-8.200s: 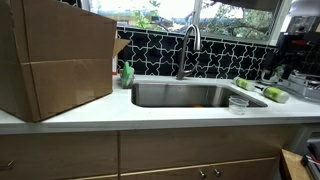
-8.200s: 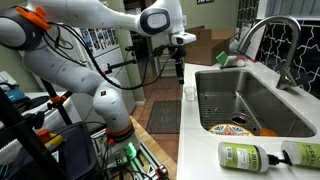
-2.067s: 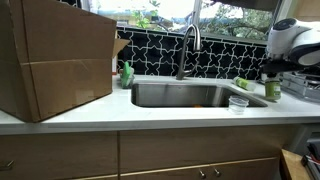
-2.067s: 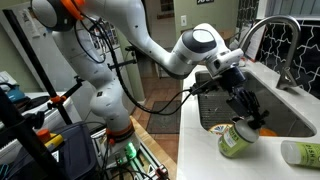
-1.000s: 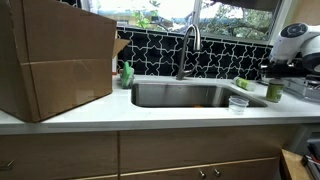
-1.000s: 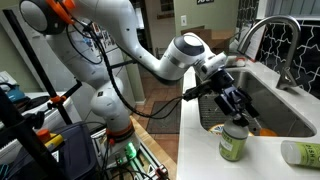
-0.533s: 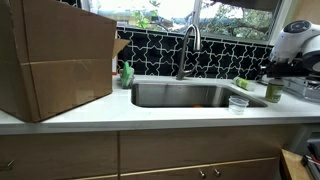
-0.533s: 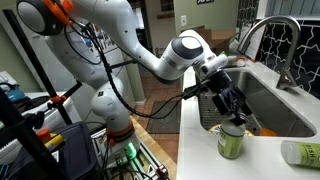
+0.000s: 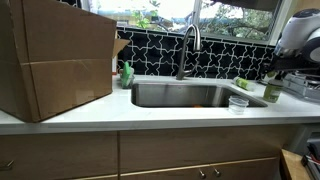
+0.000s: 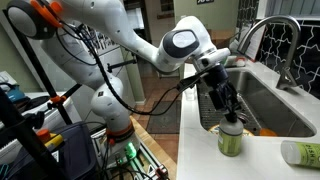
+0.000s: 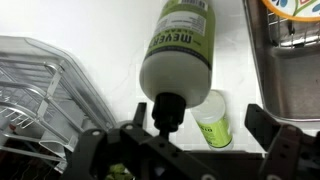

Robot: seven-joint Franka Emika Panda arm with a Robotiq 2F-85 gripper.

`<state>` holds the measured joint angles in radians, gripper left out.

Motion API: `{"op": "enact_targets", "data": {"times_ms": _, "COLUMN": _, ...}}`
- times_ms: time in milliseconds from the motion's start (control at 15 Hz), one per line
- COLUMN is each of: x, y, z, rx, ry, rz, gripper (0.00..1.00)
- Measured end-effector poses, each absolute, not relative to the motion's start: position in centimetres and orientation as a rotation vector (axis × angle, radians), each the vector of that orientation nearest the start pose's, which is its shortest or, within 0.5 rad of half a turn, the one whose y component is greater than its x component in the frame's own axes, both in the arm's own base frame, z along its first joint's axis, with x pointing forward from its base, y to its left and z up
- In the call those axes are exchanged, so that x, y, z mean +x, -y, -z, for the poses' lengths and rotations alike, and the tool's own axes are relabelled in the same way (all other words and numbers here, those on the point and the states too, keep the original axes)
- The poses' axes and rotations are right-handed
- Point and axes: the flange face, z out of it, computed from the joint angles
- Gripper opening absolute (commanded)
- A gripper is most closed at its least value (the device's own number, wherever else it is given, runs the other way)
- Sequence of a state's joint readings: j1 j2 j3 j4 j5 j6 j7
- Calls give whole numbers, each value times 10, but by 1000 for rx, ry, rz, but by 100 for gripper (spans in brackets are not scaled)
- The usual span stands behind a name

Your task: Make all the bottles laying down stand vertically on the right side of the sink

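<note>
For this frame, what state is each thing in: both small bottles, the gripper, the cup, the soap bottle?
Standing bottle: upright on the counter beside the sink, directly under the gripper.
Second bottle: lying on its side on the counter.
Gripper: jaws open, spread either side of the standing bottle's cap in the wrist view.
Cup: upright at the sink's edge.
Soap bottle: upright at the far end of the sink.

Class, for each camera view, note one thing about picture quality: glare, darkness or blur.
In an exterior view, the window glares white against a darker room. In an exterior view, the standing bottle is evenly lit and fairly sharp. In the wrist view, the hand is dark and blurred, while that bottle's label looks clearer.
</note>
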<state>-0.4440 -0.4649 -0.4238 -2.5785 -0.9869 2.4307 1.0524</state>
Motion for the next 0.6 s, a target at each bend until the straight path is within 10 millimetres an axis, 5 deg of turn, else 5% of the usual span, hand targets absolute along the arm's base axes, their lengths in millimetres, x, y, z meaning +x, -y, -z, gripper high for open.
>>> {"op": "enact_targets", "data": {"times_ms": 400, "x": 255, "y": 325, "z": -471, "rx": 2197, "ry": 1462, "rz": -411, "gripper": 100}}
{"op": "enact_targets", "data": {"times_ms": 600, "x": 241, "y": 340, "z": -500, "rx": 2226, "ry": 1462, "rz": -398, "gripper": 100}}
